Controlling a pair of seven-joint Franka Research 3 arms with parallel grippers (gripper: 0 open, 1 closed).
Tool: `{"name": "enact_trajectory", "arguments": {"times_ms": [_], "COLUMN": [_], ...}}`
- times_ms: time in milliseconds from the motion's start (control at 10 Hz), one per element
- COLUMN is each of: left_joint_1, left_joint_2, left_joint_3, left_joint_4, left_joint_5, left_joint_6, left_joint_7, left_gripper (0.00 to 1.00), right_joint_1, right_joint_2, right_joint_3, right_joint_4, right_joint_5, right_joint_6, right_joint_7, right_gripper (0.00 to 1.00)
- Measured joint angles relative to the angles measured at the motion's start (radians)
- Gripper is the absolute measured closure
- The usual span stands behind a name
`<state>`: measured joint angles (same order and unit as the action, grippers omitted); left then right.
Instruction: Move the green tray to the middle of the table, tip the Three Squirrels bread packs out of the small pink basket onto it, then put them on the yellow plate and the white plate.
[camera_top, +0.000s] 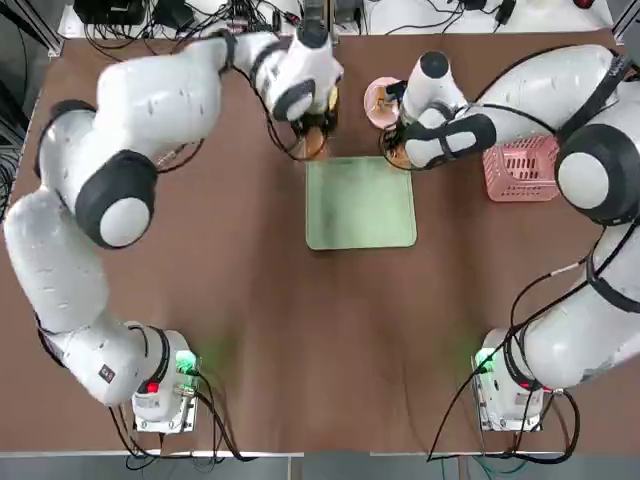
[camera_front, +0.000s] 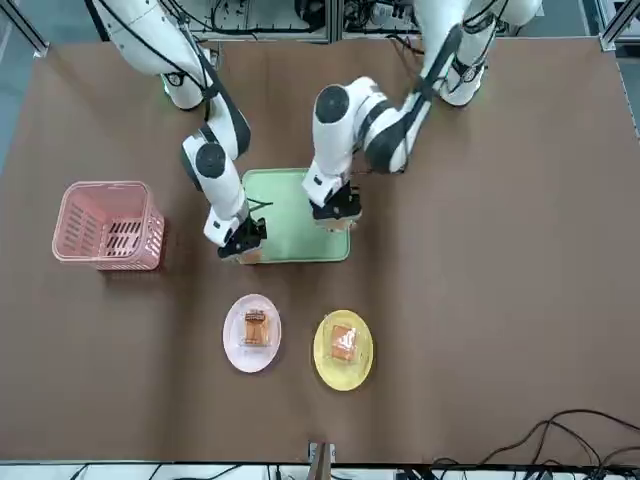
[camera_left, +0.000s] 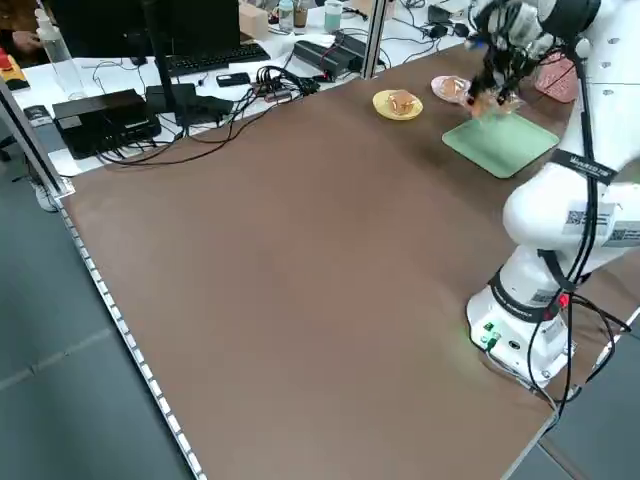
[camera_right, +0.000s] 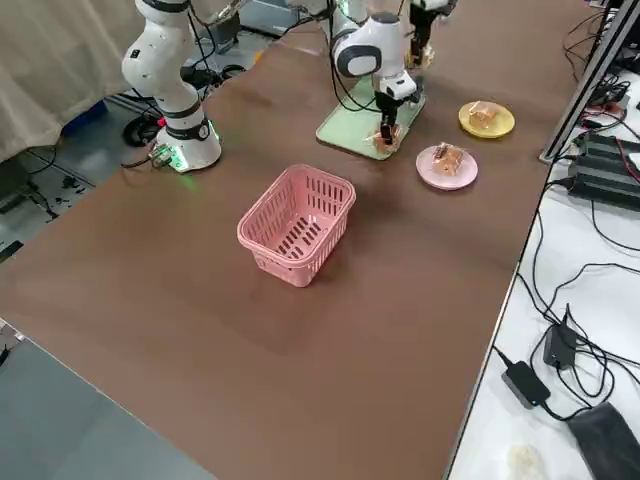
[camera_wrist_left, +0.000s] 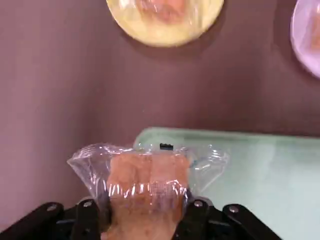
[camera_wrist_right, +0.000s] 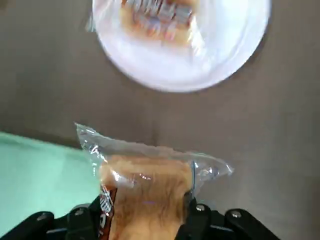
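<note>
My left gripper (camera_wrist_left: 142, 220) is clamped on a bread pack (camera_wrist_left: 146, 185), hanging over the far-left corner of the green tray (camera_top: 360, 205), with the yellow plate (camera_front: 343, 349) just beyond on the far side. My right gripper (camera_wrist_right: 145, 220) is likewise clenched on another bread pack (camera_wrist_right: 145, 192), over the tray's far-right corner and lined up toward the white plate (camera_front: 251, 334). Each arm looks set to carry to the plate on its own side, so paths shouldn't cross. Each plate already holds one pack, so I judge these two are the last. The tray sits mid-table (camera_top: 300, 340) and looks bare, as far as the arms let me see. The pink basket (camera_front: 106, 226) stands upright, empty, well to the right of the tray, out of the way. Next call: carry each pack over its plate and let go beside the one lying there.
</note>
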<state>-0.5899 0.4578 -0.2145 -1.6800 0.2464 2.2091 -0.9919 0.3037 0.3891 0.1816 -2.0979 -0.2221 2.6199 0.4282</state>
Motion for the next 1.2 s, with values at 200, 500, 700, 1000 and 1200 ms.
{"name": "enact_trajectory", "arguments": {"times_ms": [200, 500, 700, 1000, 1200], "left_joint_1": [0.07, 0.09, 0.084, 0.075, 0.017], "left_joint_2": [0.024, 0.176, 0.27, 0.315, 0.346], "left_joint_3": [0.002, 0.042, 0.097, 0.132, 0.189], "left_joint_4": [0.072, 0.281, 0.372, 0.396, 0.396], "left_joint_5": [0.0, 0.008, 0.011, 0.017, 0.05], "left_joint_6": [0.0, 0.012, 0.117, 0.227, 0.324], "left_joint_7": [0.075, 0.089, 0.116, 0.206, 0.219], "left_gripper": [0.48, 0.44, 0.44, 0.45, 0.45], "right_joint_1": [-0.016, -0.018, -0.014, 0.013, 0.023], "right_joint_2": [-0.011, 0.076, 0.187, 0.294, 0.338], "right_joint_3": [-0.004, -0.027, -0.031, -0.048, -0.062], "right_joint_4": [0.147, 0.329, 0.472, 0.643, 0.675], "right_joint_5": [0.0, 0.0, 0.0, 0.005, 0.005], "right_joint_6": [-0.14, -0.186, -0.204, -0.255, -0.255], "right_joint_7": [0.0, 0.0, 0.0, 0.01, 0.014], "right_gripper": [0.43, 0.48, 0.48, 0.51, 0.51]}}
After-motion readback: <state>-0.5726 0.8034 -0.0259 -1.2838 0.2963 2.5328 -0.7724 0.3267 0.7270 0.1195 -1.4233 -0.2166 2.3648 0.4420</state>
